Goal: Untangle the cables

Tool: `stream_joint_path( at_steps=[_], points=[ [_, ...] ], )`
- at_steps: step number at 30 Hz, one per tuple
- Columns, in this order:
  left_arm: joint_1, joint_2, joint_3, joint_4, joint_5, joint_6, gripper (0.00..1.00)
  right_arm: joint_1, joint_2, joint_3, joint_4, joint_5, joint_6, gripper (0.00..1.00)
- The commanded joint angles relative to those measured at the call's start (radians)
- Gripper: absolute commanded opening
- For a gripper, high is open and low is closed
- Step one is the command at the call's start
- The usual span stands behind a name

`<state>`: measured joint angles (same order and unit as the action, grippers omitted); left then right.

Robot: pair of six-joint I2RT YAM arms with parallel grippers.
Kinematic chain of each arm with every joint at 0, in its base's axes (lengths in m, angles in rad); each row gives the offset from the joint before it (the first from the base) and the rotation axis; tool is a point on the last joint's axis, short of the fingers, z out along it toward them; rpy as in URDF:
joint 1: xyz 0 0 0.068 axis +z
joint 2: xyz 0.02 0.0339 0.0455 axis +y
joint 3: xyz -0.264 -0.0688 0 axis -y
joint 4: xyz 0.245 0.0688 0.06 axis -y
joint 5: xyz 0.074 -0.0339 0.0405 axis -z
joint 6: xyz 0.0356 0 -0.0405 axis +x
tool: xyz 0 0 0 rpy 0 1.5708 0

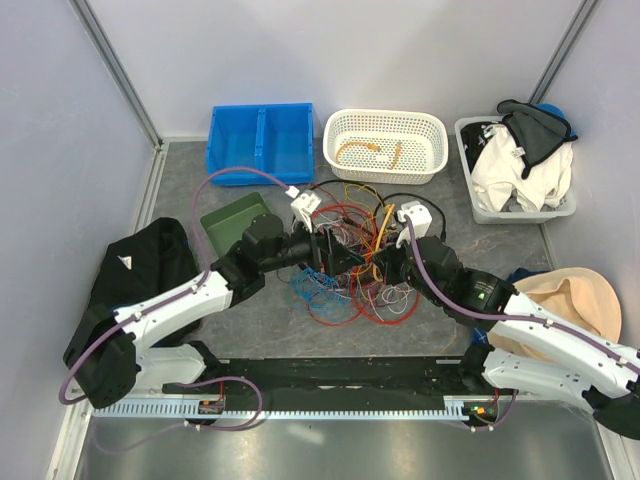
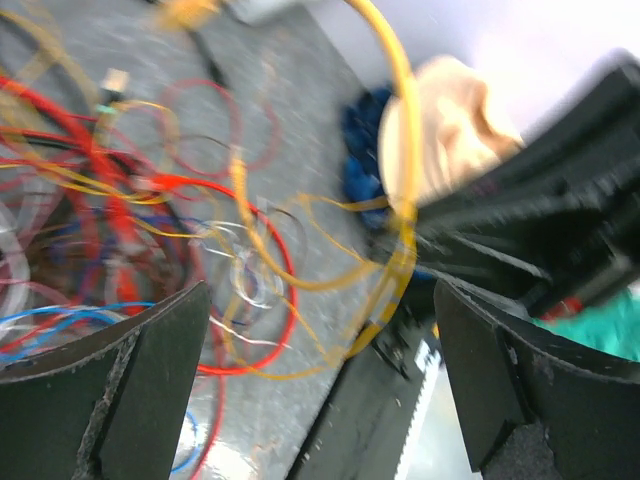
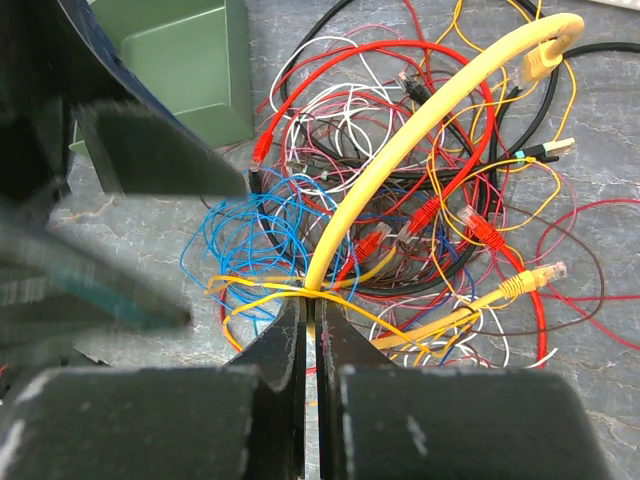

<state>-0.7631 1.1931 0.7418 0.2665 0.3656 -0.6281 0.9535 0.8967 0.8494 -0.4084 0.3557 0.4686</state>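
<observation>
The cables (image 1: 352, 255) lie in a tangled heap of red, blue, yellow, white and black wires mid-table, between my two grippers. My right gripper (image 3: 313, 300) is shut on a thick yellow cable (image 3: 420, 130), which arches up from the jaws to a plug (image 3: 540, 55) at the top right; thin yellow wires cross the fingertips. In the top view the right gripper (image 1: 385, 268) is just right of the heap's middle. My left gripper (image 2: 320, 390) is open and empty over the heap, and the same yellow cable (image 2: 400, 150) loops in front of it, blurred. In the top view the left gripper (image 1: 338, 257) is at the heap's left side.
A green tray (image 1: 235, 220) sits just left of the heap. A blue bin (image 1: 260, 140), a white basket (image 1: 385, 145) holding an orange cable, and a grey bin of clothes (image 1: 515, 170) line the back. Black cloth (image 1: 140, 270) lies left, a beige hat (image 1: 570, 300) right.
</observation>
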Motion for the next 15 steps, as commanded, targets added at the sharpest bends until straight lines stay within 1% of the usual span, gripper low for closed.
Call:
stream_joint_path(
  at_steps=[1,4,5,6,7,8,9,11,12,14,15],
  points=[
    [-0.047,0.029,0.001,0.168,0.124,0.073,1.00,-0.001,-0.016,0.048,0.005,-0.015,0.010,0.00],
    [-0.077,0.065,0.007,0.197,0.160,0.082,0.98,0.001,-0.018,0.047,0.006,-0.014,0.007,0.00],
    [-0.084,0.075,0.016,0.197,0.167,0.087,0.95,-0.001,-0.018,0.046,0.005,-0.015,0.008,0.00],
    [-0.096,0.089,0.022,0.198,0.177,0.088,0.91,-0.001,-0.019,0.045,0.005,-0.014,0.008,0.00],
    [-0.099,0.115,0.027,0.197,0.185,0.090,0.79,-0.001,-0.021,0.043,0.005,-0.015,0.008,0.00],
    [-0.102,0.131,0.036,0.197,0.193,0.088,0.71,-0.001,-0.025,0.042,0.005,-0.014,0.010,0.00],
    [-0.104,0.141,0.042,0.195,0.199,0.087,0.53,-0.001,-0.025,0.040,0.003,-0.014,0.011,0.00],
    [-0.104,0.163,0.053,0.159,0.184,0.091,0.34,-0.001,-0.036,0.039,-0.006,-0.008,0.011,0.00],
    [-0.104,0.163,0.056,0.145,0.152,0.096,0.15,-0.001,-0.041,0.040,-0.010,-0.004,0.010,0.00],
    [-0.104,0.145,0.062,0.082,0.109,0.119,0.02,-0.001,-0.061,0.043,-0.027,0.005,0.008,0.00],
    [-0.104,0.131,0.064,0.059,0.048,0.125,0.02,-0.001,-0.067,0.043,-0.036,0.017,0.008,0.00]
  ],
)
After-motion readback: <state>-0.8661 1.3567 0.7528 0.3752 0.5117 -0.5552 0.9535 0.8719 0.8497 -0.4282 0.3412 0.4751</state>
